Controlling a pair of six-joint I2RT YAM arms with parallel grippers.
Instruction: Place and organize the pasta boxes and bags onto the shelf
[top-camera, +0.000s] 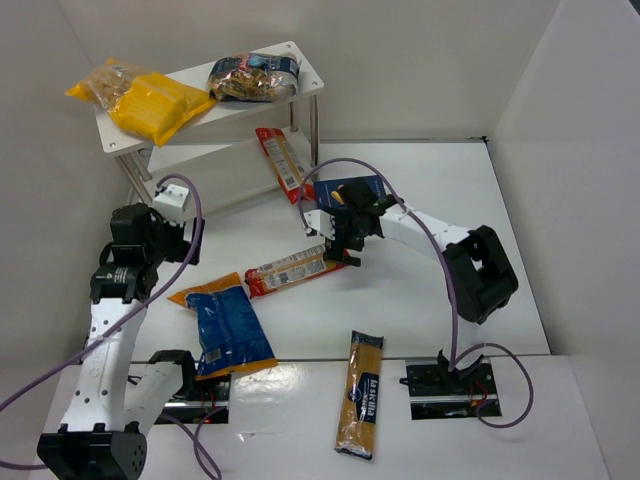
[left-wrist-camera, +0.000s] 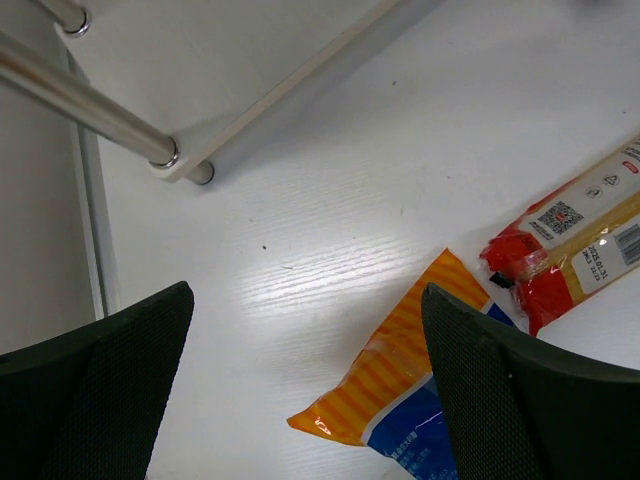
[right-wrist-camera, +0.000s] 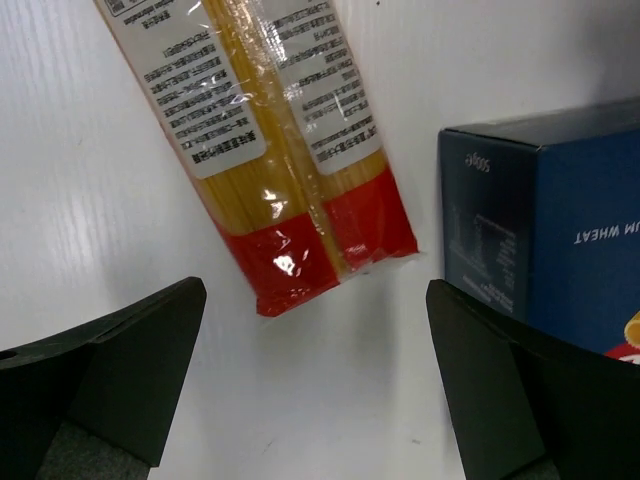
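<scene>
The white two-tier shelf (top-camera: 305, 72) stands at the back left with a yellow bag (top-camera: 150, 100) and a dark clear bag (top-camera: 252, 77) on its top board. A red spaghetti packet (top-camera: 282, 160) lies by its right legs. My left gripper (top-camera: 165, 240) is open and empty above the table, beside the orange end of the blue-orange bag (top-camera: 225, 325), which also shows in the left wrist view (left-wrist-camera: 395, 385). My right gripper (top-camera: 343, 240) is open and empty, hovering between a second red spaghetti packet (right-wrist-camera: 270, 150) and the dark blue box (right-wrist-camera: 560, 230).
A third spaghetti packet with a dark label (top-camera: 362, 392) lies near the front edge between the arm bases. A silver shelf leg (left-wrist-camera: 90, 100) and the lower board (left-wrist-camera: 250, 60) are just ahead of my left gripper (left-wrist-camera: 310, 400). White walls enclose the table.
</scene>
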